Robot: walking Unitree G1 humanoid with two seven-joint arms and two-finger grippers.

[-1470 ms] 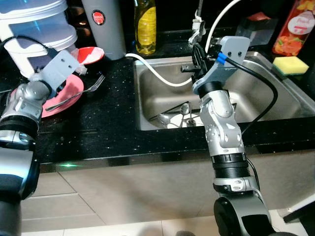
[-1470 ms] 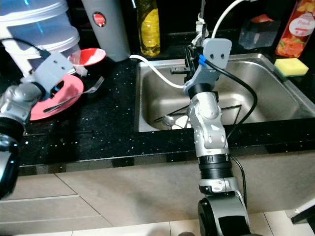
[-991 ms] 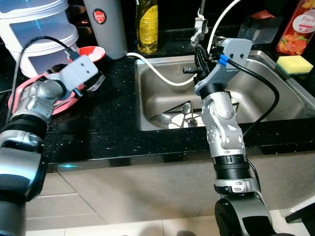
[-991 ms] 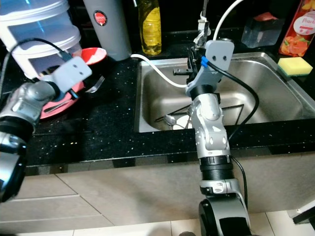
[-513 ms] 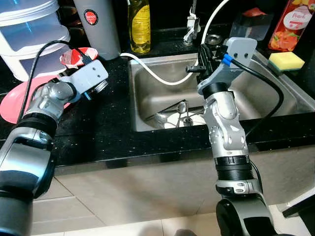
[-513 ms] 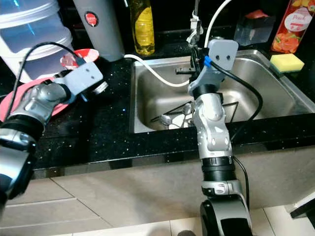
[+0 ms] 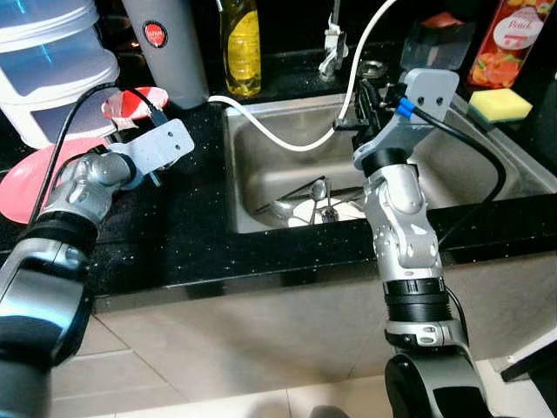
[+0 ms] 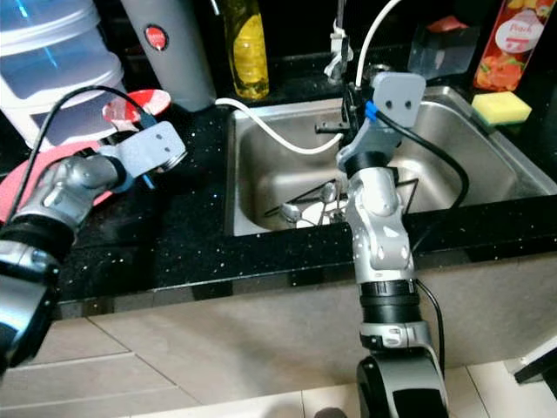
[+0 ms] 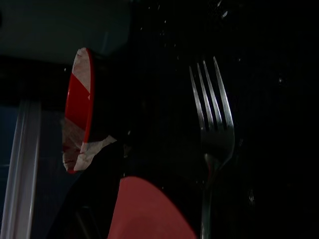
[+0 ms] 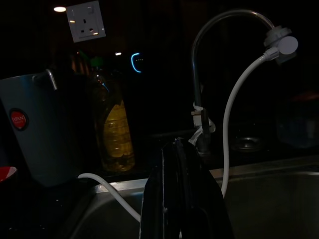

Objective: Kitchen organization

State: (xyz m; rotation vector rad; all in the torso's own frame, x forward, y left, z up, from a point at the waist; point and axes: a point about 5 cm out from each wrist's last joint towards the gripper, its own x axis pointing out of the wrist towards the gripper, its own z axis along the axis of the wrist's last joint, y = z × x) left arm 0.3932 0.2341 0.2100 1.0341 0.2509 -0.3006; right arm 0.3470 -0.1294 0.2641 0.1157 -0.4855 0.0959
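Likely fork (image 9: pixel 213 124) next — thin, stiff, slippery steel lying flat near counter's left edge; pinch mid-handle. Left gripper (image 7: pixel 155 150) fingers unclear; right gripper (image 10: pixel 180 199) fingers pressed together.

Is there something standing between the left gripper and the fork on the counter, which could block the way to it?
Nothing visible blocks it. In the left wrist view the fork lies bare, its handle on the pink plate and its tines out over the black counter, straight ahead of the camera. The red bowl sits off to the side of it and the pink plate is under its handle, not across the path.
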